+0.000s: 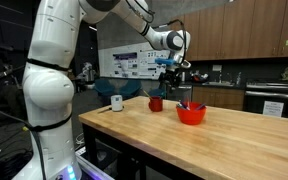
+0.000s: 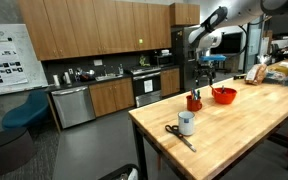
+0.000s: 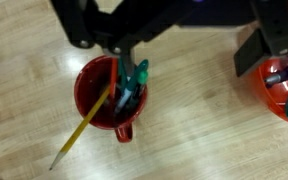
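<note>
A red mug stands on the wooden table and holds a yellow pencil and teal and blue markers. My gripper hangs above the table with its jaws wide apart and nothing between them. One finger is over the mug's rim by the markers, the other finger is near a red bowl. In both exterior views the gripper is above the mug, with the bowl beside it.
A white mug stands near the table's end, with scissors lying beside it. The bowl holds several pens. Snack bags lie at the far end of the table. Kitchen cabinets and counters stand behind.
</note>
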Robot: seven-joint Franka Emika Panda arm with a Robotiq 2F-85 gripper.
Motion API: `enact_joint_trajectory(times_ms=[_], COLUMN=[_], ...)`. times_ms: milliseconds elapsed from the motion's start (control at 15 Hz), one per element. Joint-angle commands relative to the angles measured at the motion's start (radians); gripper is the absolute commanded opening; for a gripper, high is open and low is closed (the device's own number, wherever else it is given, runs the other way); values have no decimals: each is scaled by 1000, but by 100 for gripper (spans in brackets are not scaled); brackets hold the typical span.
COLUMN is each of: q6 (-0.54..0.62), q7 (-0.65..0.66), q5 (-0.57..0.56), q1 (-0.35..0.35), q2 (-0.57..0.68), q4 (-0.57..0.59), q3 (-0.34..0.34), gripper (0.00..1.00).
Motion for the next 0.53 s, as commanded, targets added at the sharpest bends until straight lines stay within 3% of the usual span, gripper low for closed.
enact_joint_trajectory(times_ms=[0, 467], q6=[2, 17], q7=[-54, -103], q5=[43, 79], q1=[-1, 6], q2=[-22, -17], q4=[-37, -72], q3=[8, 24], gripper=[100, 100])
